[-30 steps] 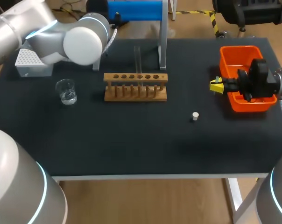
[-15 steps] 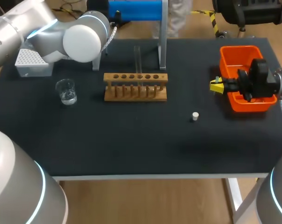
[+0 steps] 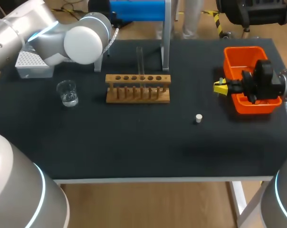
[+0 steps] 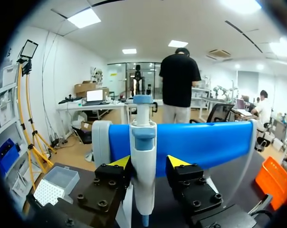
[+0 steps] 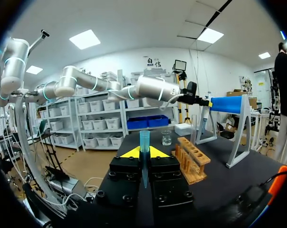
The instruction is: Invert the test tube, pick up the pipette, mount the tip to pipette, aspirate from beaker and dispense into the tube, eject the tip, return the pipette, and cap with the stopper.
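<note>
- Surface: black table (image 3: 134, 147) in a workshop room.
- Pipette (image 4: 143, 142): hangs on the blue stand (image 3: 138, 10) at the middle of the table's far edge. It looks not yet lifted off.
- Left gripper (image 4: 144, 164): set around the pipette's body with its fingers spread, and a gap shows on one side. It seems placed to close on the pipette for the pick-up.
- Pipette tip (image 5: 144, 140): pinched in the right gripper (image 5: 144, 154), with its wide end standing out past the fingertips. It is probably held this way so the pipette can be pressed into it.
- Right gripper's place: near the table's right edge, just beside the orange bin (image 3: 243, 49).
- Test tube (image 3: 139, 59): stands in the wooden rack (image 3: 138, 78), mid-table towards the far edge. Which end is up cannot be told.
- Beaker (image 3: 67, 92): holds clear liquid and stands apart from the rack, towards the left edge.
- Tip box (image 3: 25, 59): far left corner, beside the left arm.
- Stopper (image 3: 198, 118): loose on the table between rack and bin, nearer the front edge. It is likely waiting for the capping step.
</note>
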Available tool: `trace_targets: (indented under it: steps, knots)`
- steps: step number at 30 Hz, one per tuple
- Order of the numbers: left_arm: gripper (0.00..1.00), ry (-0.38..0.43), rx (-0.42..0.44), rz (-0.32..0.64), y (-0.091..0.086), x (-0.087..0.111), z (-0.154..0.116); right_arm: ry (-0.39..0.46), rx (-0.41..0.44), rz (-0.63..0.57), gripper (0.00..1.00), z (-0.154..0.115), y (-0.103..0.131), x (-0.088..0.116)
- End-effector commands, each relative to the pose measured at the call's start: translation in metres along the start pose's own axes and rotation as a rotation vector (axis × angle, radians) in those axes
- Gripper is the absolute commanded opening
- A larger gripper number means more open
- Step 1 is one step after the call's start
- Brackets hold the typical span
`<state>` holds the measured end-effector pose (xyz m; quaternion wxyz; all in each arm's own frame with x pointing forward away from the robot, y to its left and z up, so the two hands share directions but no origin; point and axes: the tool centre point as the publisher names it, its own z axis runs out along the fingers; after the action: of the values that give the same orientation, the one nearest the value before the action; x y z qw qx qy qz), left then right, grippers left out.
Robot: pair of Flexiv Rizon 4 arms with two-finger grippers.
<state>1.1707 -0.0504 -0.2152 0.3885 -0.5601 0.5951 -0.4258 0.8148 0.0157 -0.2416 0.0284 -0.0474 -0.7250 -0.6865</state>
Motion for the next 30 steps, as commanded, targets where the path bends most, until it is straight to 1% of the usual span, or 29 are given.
trace_targets:
  steps: [1,21,30]
  knots:
    - [0.43,-0.001,-0.006,0.001,-0.0006,-0.0006,0.0018,-0.001,0.002,0.0,0.0,-0.0007,0.0005,0.0012]
    - [0.46,-0.007,-0.007,-0.005,0.0014,-0.0034,0.0051,-0.001,0.002,0.0,0.0,-0.0007,0.0005,0.0012]
    - [0.44,-0.006,-0.007,-0.008,0.0028,-0.0036,0.007,-0.001,0.002,0.0,0.0,-0.0007,0.0005,0.0012]
